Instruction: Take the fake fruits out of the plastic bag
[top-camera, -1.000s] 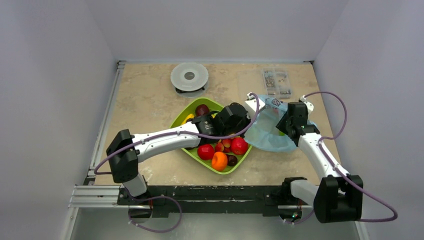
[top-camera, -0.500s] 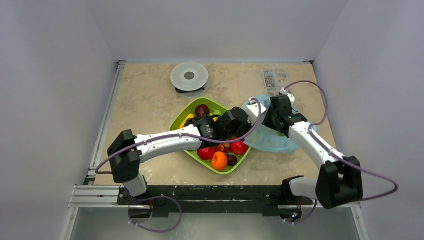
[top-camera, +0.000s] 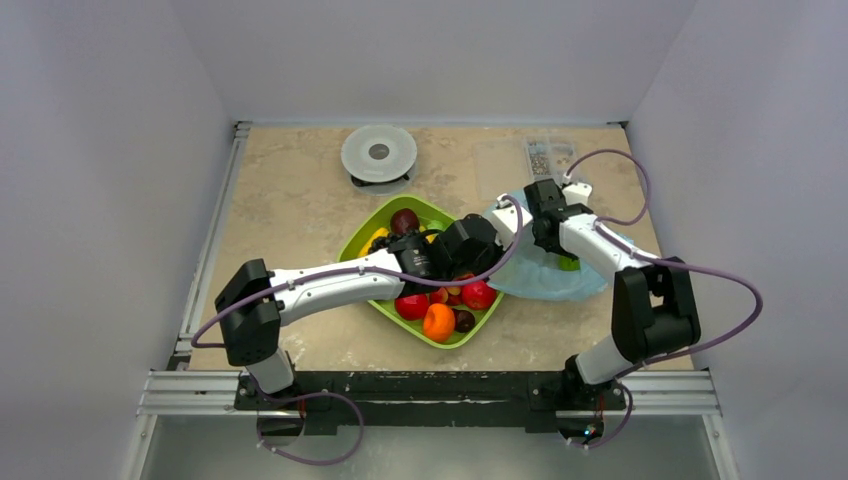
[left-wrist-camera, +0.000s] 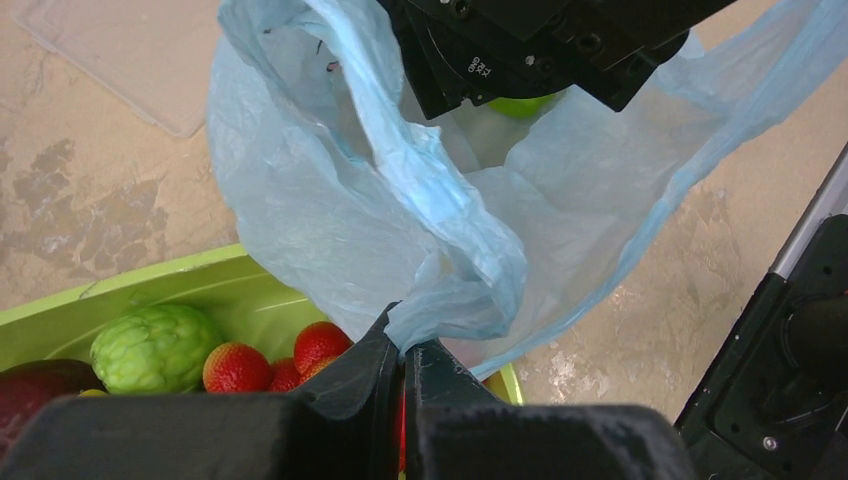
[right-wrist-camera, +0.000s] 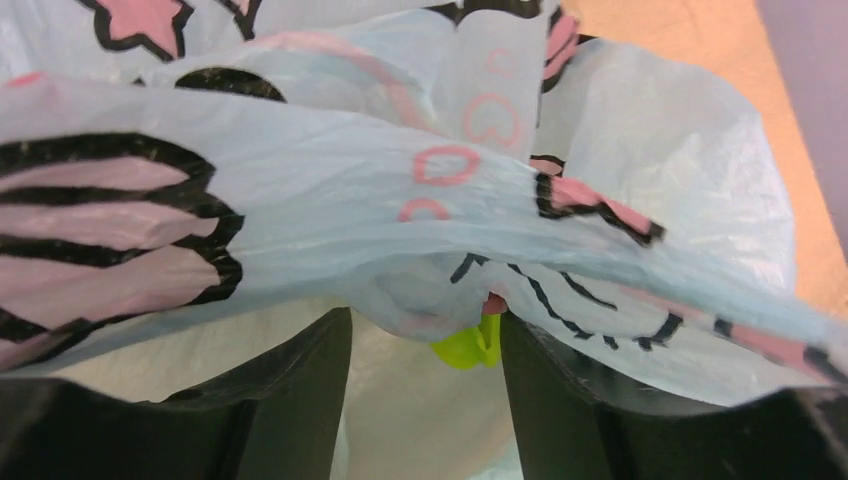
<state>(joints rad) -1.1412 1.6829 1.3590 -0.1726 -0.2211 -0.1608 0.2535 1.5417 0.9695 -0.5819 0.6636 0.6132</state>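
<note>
The light-blue plastic bag (top-camera: 545, 275) lies right of the green tray (top-camera: 365, 235). My left gripper (top-camera: 497, 240) is shut on a bunched fold of the bag's edge (left-wrist-camera: 405, 338) and holds the mouth up. My right gripper (top-camera: 548, 225) is at the bag's mouth, open and empty; in the right wrist view its fingers (right-wrist-camera: 300, 400) straddle printed bag film (right-wrist-camera: 300, 200). A green fruit (top-camera: 568, 263) lies inside the bag, also showing in the left wrist view (left-wrist-camera: 520, 105) and the right wrist view (right-wrist-camera: 465, 345). Two red balls (top-camera: 411, 303), an orange (top-camera: 438, 322) and a dark purple fruit (top-camera: 404, 220) sit in the tray.
A lumpy green ball (left-wrist-camera: 150, 345) and small red berries (left-wrist-camera: 235, 365) lie in the tray. A round white lidded dish (top-camera: 379, 153) and a clear parts box (top-camera: 551, 158) stand at the table's far side. A metal rail (top-camera: 215, 230) runs along the left edge.
My right arm has swung left and away from me, its gripper staying at the bag's mouth. My left gripper has kept its hold and barely moved.
</note>
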